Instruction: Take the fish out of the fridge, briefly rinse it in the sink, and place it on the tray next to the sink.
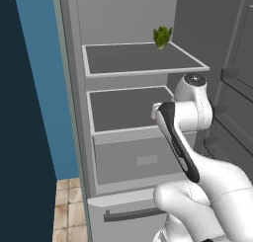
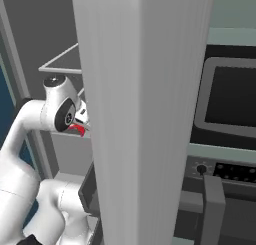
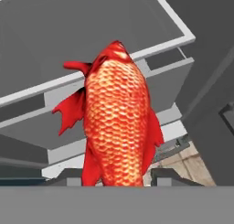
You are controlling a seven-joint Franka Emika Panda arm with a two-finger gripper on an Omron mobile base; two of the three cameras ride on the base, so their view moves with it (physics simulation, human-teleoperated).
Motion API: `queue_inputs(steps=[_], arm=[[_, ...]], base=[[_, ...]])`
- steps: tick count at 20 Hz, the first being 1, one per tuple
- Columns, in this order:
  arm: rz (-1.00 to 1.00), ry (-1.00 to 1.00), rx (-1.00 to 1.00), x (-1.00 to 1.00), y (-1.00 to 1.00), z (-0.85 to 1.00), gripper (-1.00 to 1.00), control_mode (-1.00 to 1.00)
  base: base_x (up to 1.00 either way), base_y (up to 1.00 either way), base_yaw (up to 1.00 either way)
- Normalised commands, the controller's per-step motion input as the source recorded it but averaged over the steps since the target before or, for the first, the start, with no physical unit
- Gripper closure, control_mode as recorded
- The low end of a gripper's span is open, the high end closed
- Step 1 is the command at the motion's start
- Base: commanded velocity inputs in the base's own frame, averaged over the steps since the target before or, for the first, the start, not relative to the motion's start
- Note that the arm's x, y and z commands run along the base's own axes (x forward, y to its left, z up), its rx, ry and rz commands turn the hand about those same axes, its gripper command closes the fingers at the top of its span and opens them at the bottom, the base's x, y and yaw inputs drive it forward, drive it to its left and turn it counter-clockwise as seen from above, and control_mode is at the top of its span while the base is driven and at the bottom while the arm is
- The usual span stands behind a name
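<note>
The hand (image 3: 117, 175) is clenched on the fish (image 3: 118, 127): in the hand view its two dark fingertips (image 3: 73, 176) rise on either side of the lower end of the body, and the fish stands up between them with its scaled flank toward the camera. The hold sits at one end, not at the middle, so most of the body reaches out past the fingers. Such a thing probably weighs little, but the smooth, tapered, scaly body looks apt to slide or swing in a pinch taken this far along; a hold nearer the thick middle would likely be steadier, and water at the rinse should make it slicker. The thin fins at the sides look like poor places to grip

In the right base view a bit of red fish (image 2: 76, 128) shows just under the wrist, in front of the fridge (image 1: 123, 152) at the height of the lower shelf (image 1: 129, 107). Farther up, a leafy green (image 1: 162, 37) sits at the back of the upper shelf (image 1: 141, 57). Below, the dark-handled drawer (image 1: 126, 214) is shut
</note>
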Motion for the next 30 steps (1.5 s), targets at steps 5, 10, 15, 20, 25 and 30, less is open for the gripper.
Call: queue_inputs(steps=[5, 10, 15, 20, 25, 30], arm=[[-0.01, 0.01, 0.06, -1.00, 0.00, 0.66, 1.00, -1.00], [-0.05, 0.00, 0.02, -0.97, 0.00, 0.66, 1.00, -1.00], [-0.06, -0.24, -0.11, -0.66, 0.06, 0.30, 1.00, -1.00], [0.00, -0.10, -0.03, -0.07, 0.04, 0.03, 1.00, -1.00], [0.00, 0.00, 0.00, -0.10, 0.00, 0.00, 1.00, 1.00], [0.00, 0.00, 0.00, 0.00, 0.00, 0.00, 1.00, 1.00]], base=[[0.00, 0.00, 0.00], [0.00, 0.00, 0.00], [0.00, 0.00, 0.00], [0.00, 0.00, 0.00], [-0.78, 0.11, -0.04], [-1.00, 0.47, -0.45]])
